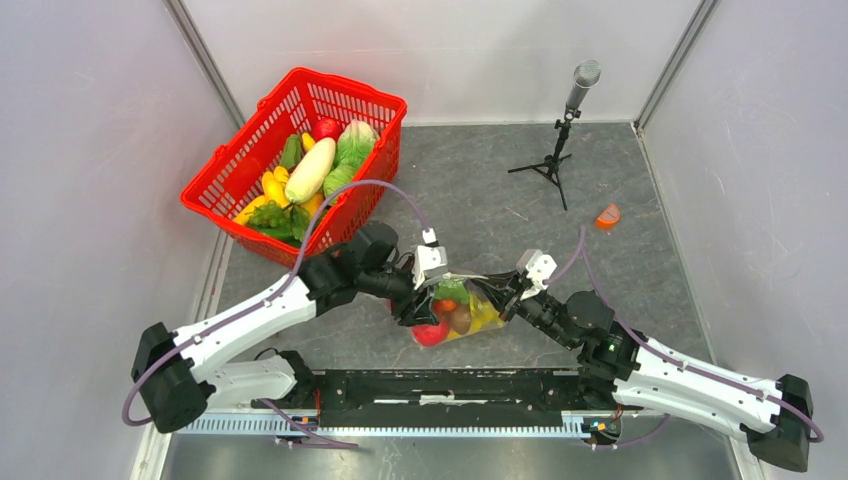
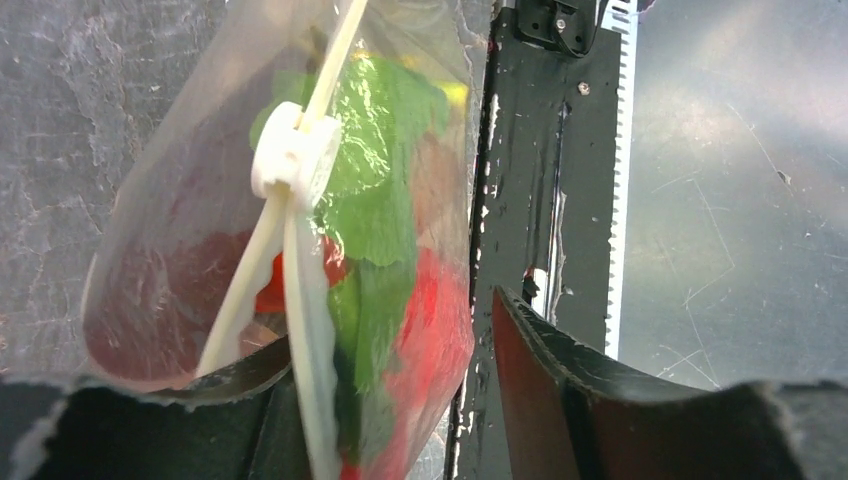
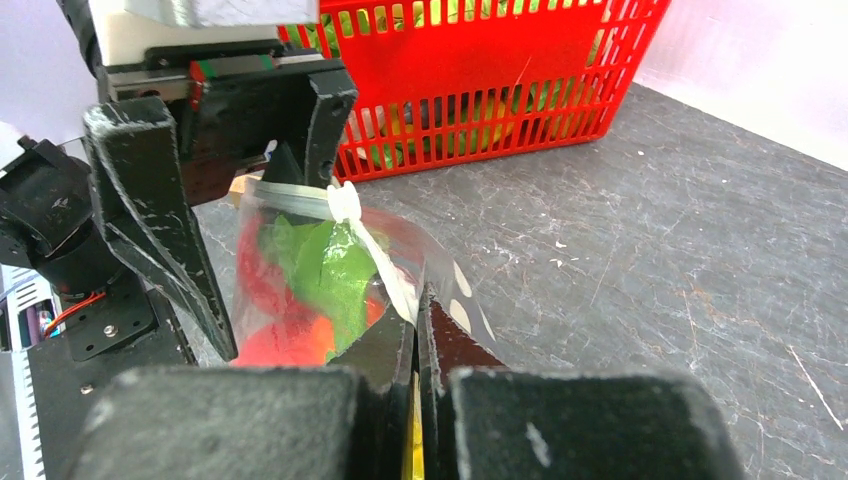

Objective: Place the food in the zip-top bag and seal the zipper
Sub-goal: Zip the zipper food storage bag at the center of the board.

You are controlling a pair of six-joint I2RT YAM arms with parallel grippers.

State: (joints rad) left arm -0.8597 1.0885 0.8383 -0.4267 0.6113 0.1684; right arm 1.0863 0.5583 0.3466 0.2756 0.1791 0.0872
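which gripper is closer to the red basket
Left. The left gripper is just in front of the red basket; the right gripper pinches the zip-top bag's far end, farther off.

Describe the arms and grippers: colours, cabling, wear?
Left arm and right arm: white shells, black joints, a mauve cable looping along each. Left gripper and right gripper: black tapered fingers with scuffed whitish edges, white block behind.

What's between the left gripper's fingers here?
The zip-top bag with food inside, its zipper running between the left gripper's open fingers; left wrist view.
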